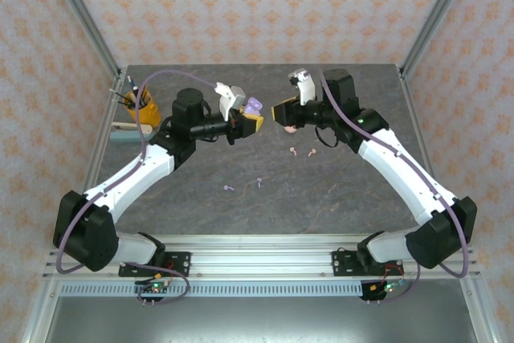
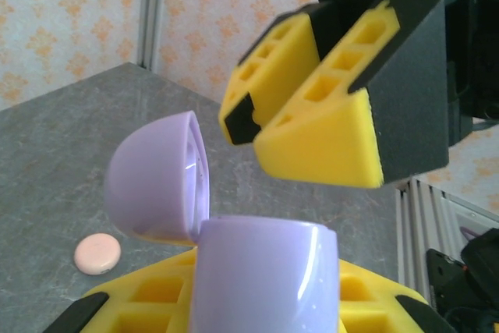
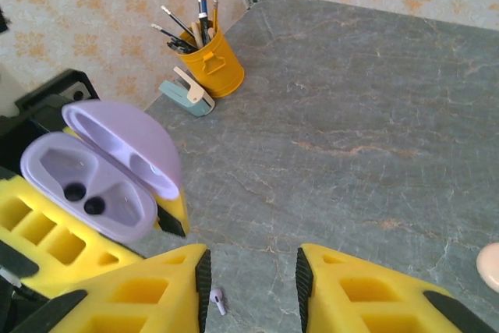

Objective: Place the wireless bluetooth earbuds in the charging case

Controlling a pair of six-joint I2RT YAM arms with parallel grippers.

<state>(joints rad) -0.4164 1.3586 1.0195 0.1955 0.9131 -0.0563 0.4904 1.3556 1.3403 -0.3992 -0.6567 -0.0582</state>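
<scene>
A grey stone table sits inside patterned walls. Nearest my bases, the left lilac earbud and the right lilac earbud lie loose on it. Beyond them are the left pink earbud and the right pink earbud. My left gripper is clamped on the lilac case, which has its lid open and both wells empty. My right gripper faces it, fingers narrowly apart and holding nothing. A closed pink case lies on the table. A yellow pen cup stands at the far left.
</scene>
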